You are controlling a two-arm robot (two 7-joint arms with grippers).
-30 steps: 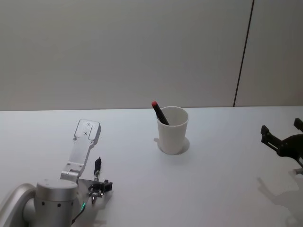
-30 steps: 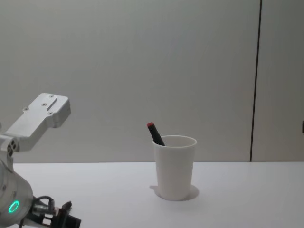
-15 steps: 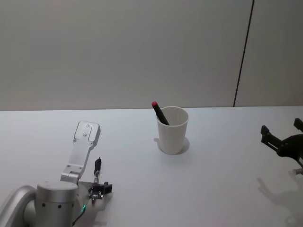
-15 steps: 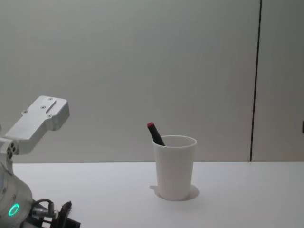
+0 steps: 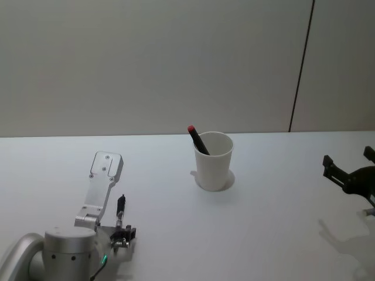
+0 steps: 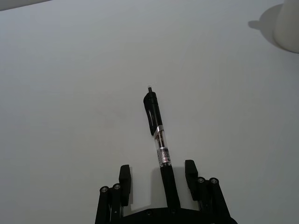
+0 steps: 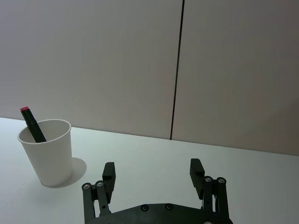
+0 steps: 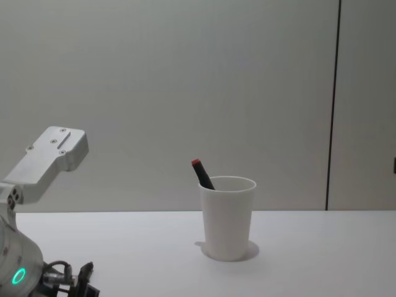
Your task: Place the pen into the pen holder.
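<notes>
A black pen (image 6: 158, 134) with a clear middle section lies flat on the white table (image 6: 70, 84). My left gripper (image 6: 156, 171) is open just above it, one finger on either side of the pen's rear end, neither touching it. From the head camera the pen (image 5: 120, 206) lies at the near left, pointing away from the left gripper (image 5: 123, 234). The pen holder (image 5: 213, 161), a white paper cup, stands upright at the table's middle and holds a dark marker with a red cap (image 5: 195, 138). My right gripper (image 7: 153, 170) hangs open and empty at the far right (image 5: 350, 171).
The cup (image 8: 228, 216) stands well forward and to the right of the pen, with bare table between them. A grey wall with a dark vertical seam (image 5: 300, 70) rises behind the table's back edge. The left arm's white link (image 8: 48, 156) slants over the near left corner.
My left arm has sunk a little towards the table over the pen. The pen, the cup and the right arm have stayed where they were.
</notes>
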